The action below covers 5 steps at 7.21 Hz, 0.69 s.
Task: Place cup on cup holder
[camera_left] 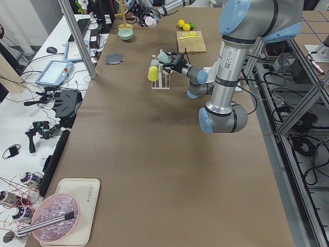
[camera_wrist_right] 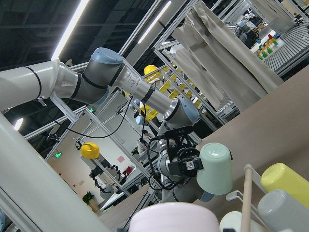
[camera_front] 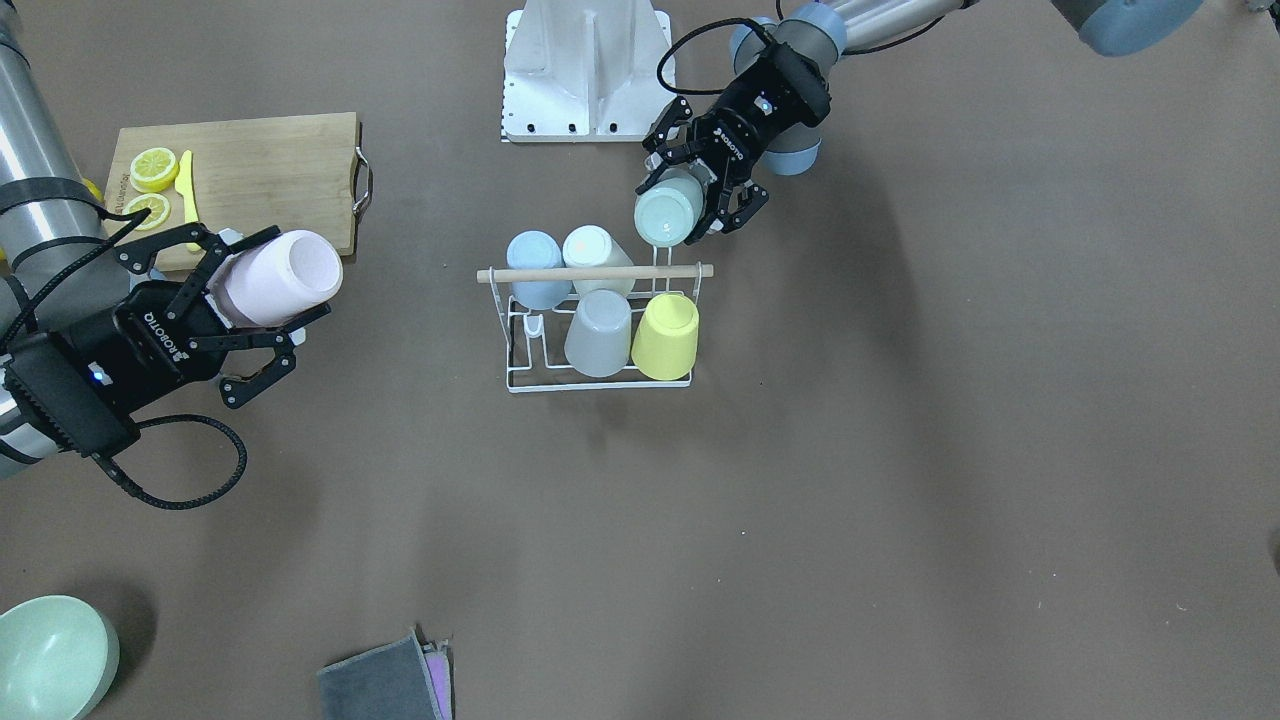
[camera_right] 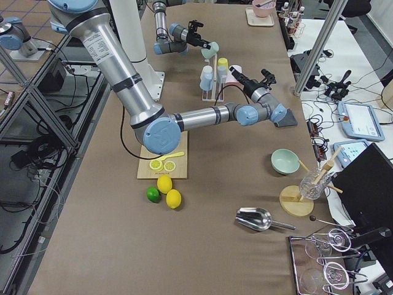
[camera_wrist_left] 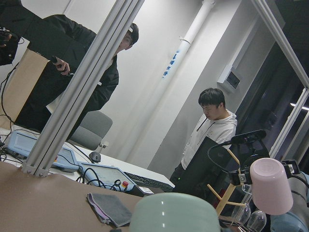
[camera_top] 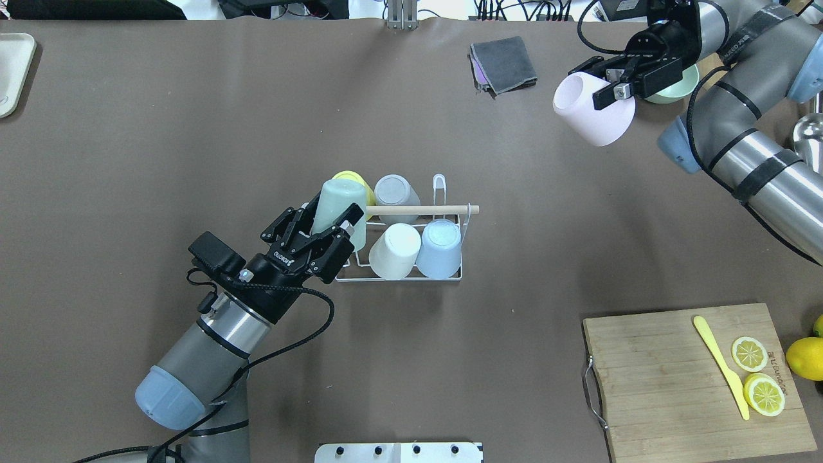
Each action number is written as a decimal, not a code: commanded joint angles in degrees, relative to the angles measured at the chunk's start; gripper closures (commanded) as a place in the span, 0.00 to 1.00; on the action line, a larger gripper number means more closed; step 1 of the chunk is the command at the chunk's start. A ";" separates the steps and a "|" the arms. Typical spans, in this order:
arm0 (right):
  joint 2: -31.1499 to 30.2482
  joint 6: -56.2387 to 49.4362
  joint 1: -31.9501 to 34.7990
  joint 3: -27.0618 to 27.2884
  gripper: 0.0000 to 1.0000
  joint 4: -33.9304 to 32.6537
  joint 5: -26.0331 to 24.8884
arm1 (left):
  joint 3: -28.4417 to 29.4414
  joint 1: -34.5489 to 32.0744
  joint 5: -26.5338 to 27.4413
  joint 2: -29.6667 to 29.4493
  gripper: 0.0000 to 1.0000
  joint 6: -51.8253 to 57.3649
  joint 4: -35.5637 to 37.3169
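Note:
The cup holder, a white wire rack with a wooden rod, stands mid-table. Blue, cream, grey and yellow cups sit upside down on it. My left gripper is shut on a mint green cup and holds it tilted above the rack's end on the robot's left. My right gripper is shut on a pink cup and holds it in the air far from the rack. An empty prong stands at the rack's far corner.
A wooden cutting board with lemon slices and a yellow knife lies at the robot's right. A green bowl and a folded grey cloth lie on the far side. The white robot base is behind the rack.

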 commanded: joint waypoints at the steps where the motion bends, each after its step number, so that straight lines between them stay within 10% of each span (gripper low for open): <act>1: 2.42 -0.64 -0.57 -0.96 0.64 0.00 0.51 | 1.24 0.16 0.35 -0.14 0.60 0.00 -0.66; 5: 6.47 -3.28 -2.41 -2.46 0.64 -0.09 1.03 | 5.28 0.25 2.01 -1.64 0.60 -0.09 -1.80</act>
